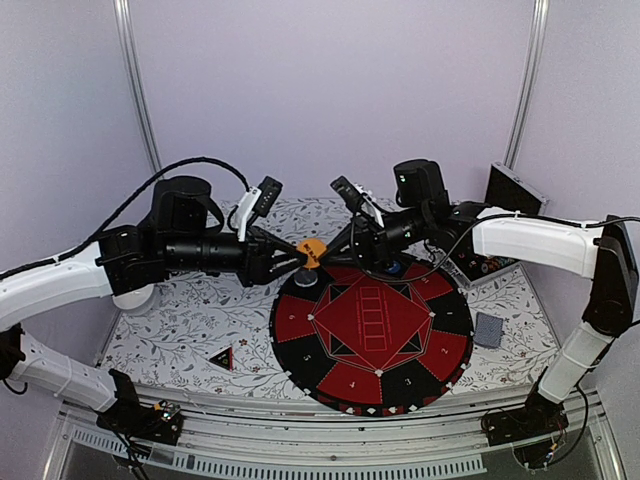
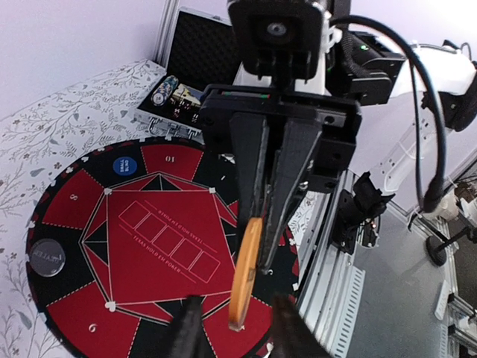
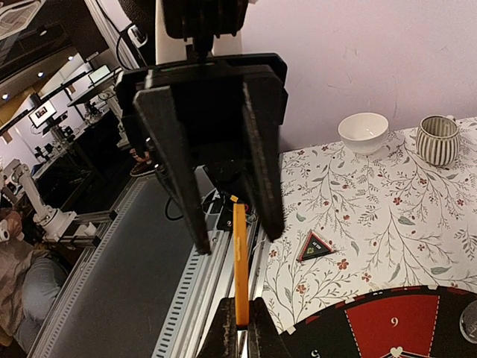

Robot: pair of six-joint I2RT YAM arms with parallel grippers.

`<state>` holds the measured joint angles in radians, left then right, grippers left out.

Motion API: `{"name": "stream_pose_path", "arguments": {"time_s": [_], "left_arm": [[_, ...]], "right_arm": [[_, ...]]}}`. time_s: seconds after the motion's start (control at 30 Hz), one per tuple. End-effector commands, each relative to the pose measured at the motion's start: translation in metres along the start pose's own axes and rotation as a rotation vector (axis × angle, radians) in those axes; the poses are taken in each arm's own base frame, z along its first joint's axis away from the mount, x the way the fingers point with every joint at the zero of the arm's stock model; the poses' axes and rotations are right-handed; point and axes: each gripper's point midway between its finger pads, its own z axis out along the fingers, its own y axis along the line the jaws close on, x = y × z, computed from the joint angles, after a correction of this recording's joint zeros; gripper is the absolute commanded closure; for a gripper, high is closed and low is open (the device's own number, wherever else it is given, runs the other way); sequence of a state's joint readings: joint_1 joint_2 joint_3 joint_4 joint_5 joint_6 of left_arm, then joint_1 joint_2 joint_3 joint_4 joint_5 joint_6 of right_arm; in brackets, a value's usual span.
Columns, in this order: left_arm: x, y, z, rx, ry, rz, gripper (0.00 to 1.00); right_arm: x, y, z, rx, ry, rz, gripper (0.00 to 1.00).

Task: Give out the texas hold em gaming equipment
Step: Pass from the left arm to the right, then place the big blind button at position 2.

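High above the round red-and-black mat [image 1: 370,330], the two arms meet nose to nose around a single orange disc [image 1: 312,250]. The right gripper [image 3: 241,307] has its fingers pinched together on the disc, holding it edge-on and clear of the mat. The left gripper [image 3: 237,237] faces it with fingers partly open, one on either side of the disc and touching neither face. On the mat, a blue disc [image 2: 121,167] lies on a black segment at the far rim, partly under the right arm in the top view. A dark disc with a silvery face [image 2: 46,257] lies on another black segment at the far-left rim. Off the mat's near-left side, a black-red triangle [image 1: 221,357] lies flat on the floral tablecloth [image 1: 180,320]. A stack of grey-blue cards [image 1: 488,329] lies just off the mat's right side. An open case [image 2: 175,93] holding poker chips stands beyond the mat's far-right rim. A white bowl [image 3: 363,132] and a striped cup [image 3: 437,139] stand well to the mat's left.
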<state>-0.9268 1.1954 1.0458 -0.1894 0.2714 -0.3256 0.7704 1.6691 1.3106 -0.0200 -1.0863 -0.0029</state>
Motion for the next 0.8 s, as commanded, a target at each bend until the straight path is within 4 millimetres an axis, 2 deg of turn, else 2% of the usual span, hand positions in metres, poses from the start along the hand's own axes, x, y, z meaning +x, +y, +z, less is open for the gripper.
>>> {"name": "stream_pose_path", "arguments": {"time_s": [0.0, 0.03, 0.13, 0.17, 0.23, 0.33, 0.43, 0.53, 0.6, 0.7, 0.77], "left_arm": [[0.020, 0.019, 0.004, -0.104, 0.066, -0.020, 0.10], [0.022, 0.028, 0.004, -0.152, 0.074, -0.025, 0.03], [0.033, 0.058, -0.001, -0.315, 0.112, -0.043, 0.02], [0.037, 0.070, -0.003, -0.366, 0.128, -0.055, 0.02], [0.048, 0.092, -0.009, -0.452, 0.167, -0.088, 0.02], [0.066, 0.123, -0.018, -0.559, 0.235, -0.127, 0.02], [0.081, 0.152, -0.031, -0.649, 0.285, -0.149, 0.02], [0.091, 0.175, -0.044, -0.723, 0.309, -0.148, 0.02], [0.095, 0.187, -0.050, -0.762, 0.320, -0.134, 0.02], [0.103, 0.200, -0.055, -0.805, 0.354, -0.110, 0.02], [0.113, 0.205, -0.057, -0.821, 0.383, -0.094, 0.02]], "right_arm": [[-0.006, -0.014, -0.020, 0.086, -0.025, 0.075, 0.98], [-0.001, -0.021, -0.027, 0.110, -0.026, 0.115, 0.98], [0.016, -0.047, -0.056, 0.235, -0.038, 0.271, 0.98], [0.028, -0.059, -0.069, 0.300, -0.038, 0.336, 0.98], [0.059, -0.082, -0.097, 0.431, -0.031, 0.525, 0.98], [0.113, -0.096, -0.135, 0.541, -0.021, 0.785, 0.98], [0.158, -0.091, -0.156, 0.672, 0.027, 0.937, 0.98], [0.187, -0.076, -0.168, 0.737, 0.077, 1.031, 0.98], [0.210, -0.067, -0.184, 0.807, 0.102, 1.118, 0.98], [0.233, -0.055, -0.203, 0.874, 0.103, 1.220, 0.98], [0.241, -0.049, -0.209, 0.898, 0.101, 1.265, 0.98]]}}
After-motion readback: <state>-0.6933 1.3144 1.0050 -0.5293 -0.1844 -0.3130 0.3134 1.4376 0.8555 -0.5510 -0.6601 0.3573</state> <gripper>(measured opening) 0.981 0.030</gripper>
